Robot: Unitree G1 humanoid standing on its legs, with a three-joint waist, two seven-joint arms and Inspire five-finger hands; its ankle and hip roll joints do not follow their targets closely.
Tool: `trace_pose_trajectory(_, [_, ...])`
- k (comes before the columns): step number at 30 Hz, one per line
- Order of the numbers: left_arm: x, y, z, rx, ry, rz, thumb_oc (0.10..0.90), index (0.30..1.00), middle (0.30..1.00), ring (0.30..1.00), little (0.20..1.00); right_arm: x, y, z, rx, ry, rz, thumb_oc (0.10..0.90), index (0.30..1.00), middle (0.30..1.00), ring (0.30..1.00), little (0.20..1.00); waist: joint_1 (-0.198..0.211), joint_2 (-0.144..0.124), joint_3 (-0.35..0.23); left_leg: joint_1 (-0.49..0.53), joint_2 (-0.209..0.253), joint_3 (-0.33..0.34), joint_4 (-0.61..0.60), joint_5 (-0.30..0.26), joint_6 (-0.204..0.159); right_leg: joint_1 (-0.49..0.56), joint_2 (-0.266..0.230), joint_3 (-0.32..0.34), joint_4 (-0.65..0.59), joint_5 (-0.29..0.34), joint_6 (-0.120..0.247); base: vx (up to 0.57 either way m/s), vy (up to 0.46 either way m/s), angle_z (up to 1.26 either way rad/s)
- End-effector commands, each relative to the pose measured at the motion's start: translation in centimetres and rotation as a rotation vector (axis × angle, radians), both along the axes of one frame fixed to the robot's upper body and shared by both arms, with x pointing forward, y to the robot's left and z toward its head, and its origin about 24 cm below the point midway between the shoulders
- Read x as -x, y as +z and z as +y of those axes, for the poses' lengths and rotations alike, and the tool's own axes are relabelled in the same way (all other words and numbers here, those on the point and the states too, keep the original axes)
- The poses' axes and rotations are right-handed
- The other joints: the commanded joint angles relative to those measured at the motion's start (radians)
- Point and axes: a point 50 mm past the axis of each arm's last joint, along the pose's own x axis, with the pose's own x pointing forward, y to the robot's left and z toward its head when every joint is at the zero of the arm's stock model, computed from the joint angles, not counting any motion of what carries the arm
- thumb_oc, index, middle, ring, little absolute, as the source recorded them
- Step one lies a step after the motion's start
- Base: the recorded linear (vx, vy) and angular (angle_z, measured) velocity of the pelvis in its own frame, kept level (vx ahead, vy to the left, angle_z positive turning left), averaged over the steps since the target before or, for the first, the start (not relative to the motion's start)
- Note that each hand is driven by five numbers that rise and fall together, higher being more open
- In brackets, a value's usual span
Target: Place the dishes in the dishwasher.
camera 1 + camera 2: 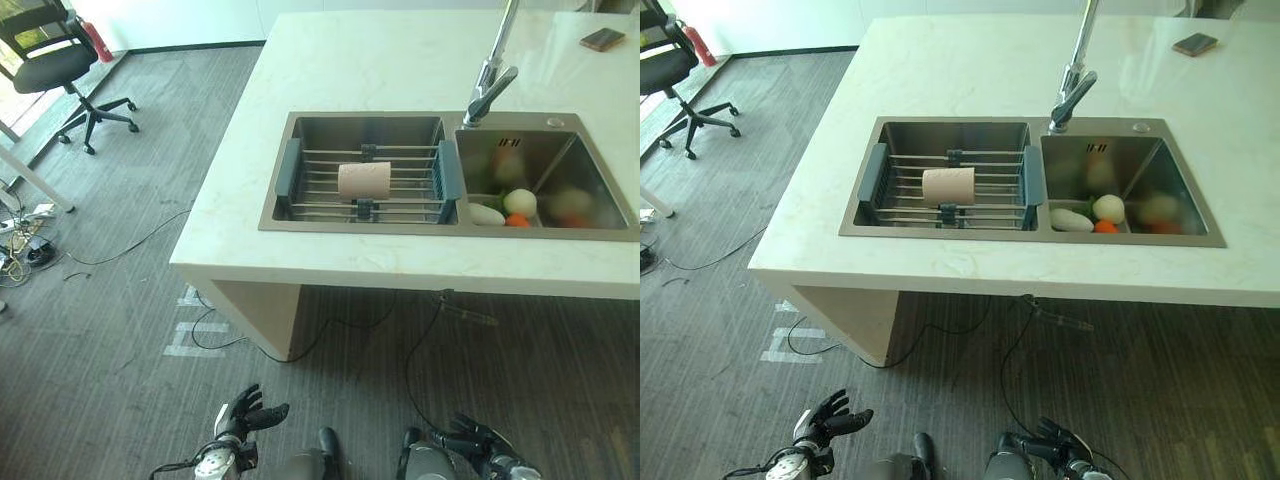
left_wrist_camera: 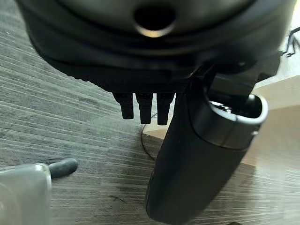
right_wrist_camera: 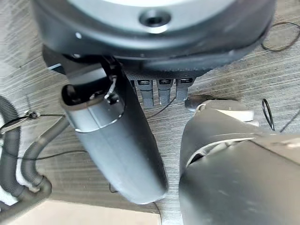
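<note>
Grey striped floor (image 1: 120,330) is lying all around a big pale bench (image 1: 400,70) with a double sink (image 1: 450,228) set into it. Inside the left half of the sink, a wire rack (image 1: 365,185) with blue-grey ends is sitting across the bowl, and a tan cup (image 1: 364,181) is lying on its side in the middle of that rack. In the right half, a white round thing (image 1: 520,201), a white long thing (image 1: 487,214) and a small orange thing (image 1: 517,220) are sitting close together near the front wall. A shiny tap (image 1: 490,85) is standing behind the sink, between the two bowls. A small brown flat thing (image 1: 602,39) is lying on the far right corner of the bench.

Both robot hands are hanging low over the floor, well apart from the bench and the cup. The left robot hand (image 1: 245,415) is showing at the bottom, with its fingers spread loose and straight, holding nothing and touching nothing. The right robot hand (image 1: 478,440) is showing at the bottom too, with its fingers loose and relaxed, and it is also holding nothing. In each wrist view, the thumb is sticking out straight and the fingers (image 2: 145,107) are pointing at the floor.

A black office chair (image 1: 60,70) is standing far off on the left, near a red bottle-shaped thing (image 1: 95,40) by the wall.
</note>
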Motion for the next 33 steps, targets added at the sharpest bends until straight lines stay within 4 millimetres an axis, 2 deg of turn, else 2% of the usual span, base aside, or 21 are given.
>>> trace_pose_trajectory(1, [-7.8, 8.4, 3.0, -0.208, 0.058, -0.483, 0.8, 0.9, 0.9, 0.9, 0.9, -4.2, 3.0, -2.1, 0.135, 0.056, -0.196, 0.8, 0.9, 0.9, 0.9, 0.9, 0.003, 0.022, 0.083, 0.022, 0.009, -0.02, 0.064, -0.172, -0.04, 0.042, 0.112, 0.021, 0.005, -0.177, -0.036, -0.02, 0.057, 0.16])
trace_pose_trajectory(2, [-8.0, 8.9, 3.3, -0.22, 0.065, -0.504, 0.8, 0.9, 0.9, 0.9, 0.9, -4.2, 3.0, -2.2, 0.138, 0.058, -0.197, 0.8, 0.9, 0.9, 0.9, 0.9, 0.003, 0.024, 0.084, 0.02, 0.009, -0.02, 0.064, -0.171, -0.04, 0.041, 0.112, 0.022, 0.005, -0.177, -0.036, -0.05, 0.064, 0.12])
trace_pose_trajectory(4, [-9.4, 12.9, 5.5, -0.265, 0.145, -0.651, 0.8, 0.9, 0.9, 0.9, 0.9, -4.1, 3.1, -2.7, 0.149, 0.035, -0.193, 0.8, 0.9, 0.9, 0.9, 0.9, 0.009, 0.034, 0.091, 0.009, 0.004, -0.025, 0.064, -0.167, -0.036, 0.031, 0.109, 0.027, 0.005, -0.177, -0.036, -0.06, -0.006, 0.04])
trace_pose_trajectory(6, [-9.4, 16.1, 7.9, -0.328, 0.225, -0.757, 0.8, 0.9, 0.9, 0.9, 0.9, -3.0, 2.5, -2.7, 0.144, -0.016, -0.159, 0.8, 0.9, 0.9, 0.9, 0.9, 0.027, 0.041, 0.083, 0.011, -0.004, -0.036, 0.064, -0.169, -0.035, 0.04, 0.103, 0.022, 0.005, -0.183, -0.034, 0.0, -0.056, -0.05])
trace_pose_trajectory(8, [-9.0, 17.4, 9.2, -0.369, 0.275, -0.794, 0.8, 0.9, 0.9, 0.9, 0.9, -2.5, 2.2, -2.7, 0.142, -0.037, -0.145, 0.8, 0.9, 0.9, 0.9, 0.9, 0.034, 0.045, 0.076, 0.013, -0.006, -0.039, 0.064, -0.169, -0.037, 0.046, 0.1, 0.018, 0.005, -0.188, -0.033, 0.01, -0.033, 0.12])
trace_pose_trajectory(10, [-8.3, 18.6, 10.7, -0.424, 0.323, -0.824, 0.8, 0.9, 0.9, 0.9, 0.9, -2.1, 2.1, -2.8, 0.14, -0.057, -0.137, 0.8, 0.9, 0.9, 0.9, 0.9, 0.039, 0.051, 0.069, 0.014, -0.007, -0.042, 0.064, -0.17, -0.038, 0.049, 0.097, 0.016, 0.005, -0.192, -0.035, 0.01, -0.014, 0.09])
trace_pose_trajectory(11, [-6.8, 20.9, 13.1, -0.536, 0.402, -0.904, 0.8, 0.9, 0.9, 0.9, 0.9, -1.6, 1.9, -2.8, 0.134, -0.08, -0.125, 0.8, 0.9, 0.9, 0.9, 0.9, 0.044, 0.056, 0.064, 0.015, -0.006, -0.042, 0.064, -0.169, -0.041, 0.053, 0.095, 0.013, 0.005, -0.198, -0.035, 0.02, -0.018, 0.14])
trace_pose_trajectory(13, [-5.9, 22.3, 14.5, -0.592, 0.431, -0.957, 0.8, 0.9, 0.9, 0.9, 0.9, -1.2, 1.8, -2.8, 0.138, -0.08, -0.118, 0.8, 0.9, 0.9, 0.9, 0.9, 0.043, 0.058, 0.063, 0.014, -0.004, -0.039, 0.064, -0.168, -0.043, 0.052, 0.095, 0.014, 0.005, -0.199, -0.036, 0.01, -0.008, 0.04])
trace_pose_trajectory(14, [-4.9, 24.9, 16.0, -0.665, 0.431, -1.05, 0.8, 0.9, 0.9, 0.9, 0.9, -0.7, 1.7, -3.0, 0.141, -0.098, -0.109, 0.8, 0.9, 0.9, 0.9, 0.9, 0.044, 0.064, 0.064, 0.01, -0.001, -0.037, 0.064, -0.164, -0.046, 0.049, 0.095, 0.016, 0.005, -0.2, -0.037, 0.0, 0.0, 0.0])
trace_pose_trajectory(16, [-4.3, 28.9, 16.9, -0.747, 0.371, -1.175, 0.8, 0.9, 0.9, 0.9, 0.9, -0.4, 1.7, -3.3, 0.139, -0.12, -0.105, 0.8, 0.9, 0.9, 0.9, 0.9, 0.045, 0.069, 0.068, 0.002, 0.003, -0.035, 0.064, -0.161, -0.049, 0.042, 0.094, 0.018, 0.005, -0.199, -0.038, 0.0, 0.0, 0.0])
trace_pose_trajectory(18, [-4.7, 32.9, 16.5, -0.812, 0.264, -1.282, 0.8, 0.9, 0.9, 0.9, 0.9, -0.3, 1.8, -3.6, 0.145, -0.12, -0.107, 0.8, 0.9, 0.9, 0.9, 0.9, 0.042, 0.078, 0.072, -0.008, 0.003, -0.031, 0.064, -0.158, -0.052, 0.031, 0.096, 0.022, 0.005, -0.198, -0.038, 0.0, 0.0, 0.0])
trace_pose_trajectory(19, [-5.6, 36.3, 15.3, -0.843, 0.129, -1.356, 0.8, 0.9, 0.9, 0.9, 0.9, -0.4, 1.9, -3.9, 0.146, -0.128, -0.108, 0.8, 0.9, 0.9, 0.9, 0.9, 0.036, 0.084, 0.075, -0.014, 0.004, -0.024, 0.064, -0.156, -0.055, 0.022, 0.096, 0.026, 0.005, -0.195, -0.034, 0.0, 0.0, 0.0])
trace_pose_trajectory(23, [-7.4, 39.9, 12.7, -0.848, -0.086, -1.391, 0.8, 0.9, 0.9, 0.9, 0.9, -0.4, 1.9, -4.0, 0.14, -0.131, -0.093, 0.8, 0.9, 0.9, 0.9, 0.9, 0.019, 0.088, 0.076, -0.015, 0.007, -0.009, 0.064, -0.157, -0.058, 0.014, 0.098, 0.035, 0.005, -0.189, -0.026, 0.05, -0.027, -0.11])
trace_pose_trajectory(24, [-8.6, 41.5, 10.8, -0.868, -0.176, -1.396, 0.8, 0.9, 0.9, 0.9, 0.9, -0.4, 1.9, -4.1, 0.14, -0.123, -0.082, 0.8, 0.9, 0.9, 0.9, 0.9, -0.001, 0.09, 0.081, -0.018, 0.008, 0.001, 0.064, -0.157, -0.057, 0.003, 0.101, 0.046, 0.005, -0.182, -0.022, 0.04, -0.017, -0.33])
trace_pose_trajectory(29, [-10.6, 43.1, 7.7, -0.842, -0.353, -1.387, 0.8, 0.9, 0.9, 0.9, 0.9, -0.1, 1.9, -4.4, 0.134, -0.137, -0.072, 0.8, 0.9, 0.9, 0.9, 0.9, -0.034, 0.091, 0.1, -0.017, 0.01, 0.023, 0.064, -0.159, -0.053, -0.011, 0.107, 0.07, 0.005, -0.169, -0.014, 0.02, -0.008, -0.34])
trace_pose_trajectory(33, [-12.8, 44.1, 3.9, -0.877, -0.528, -1.344, 0.8, 0.9, 0.9, 0.9, 0.9, 0.1, 1.8, -4.3, 0.131, -0.12, -0.059, 0.8, 0.9, 0.9, 0.9, 0.9, -0.08, 0.083, 0.124, -0.023, 0.015, 0.052, 0.064, -0.16, -0.047, -0.037, 0.116, 0.095, 0.005, -0.15, -0.008, -0.01, -0.023, -0.14])
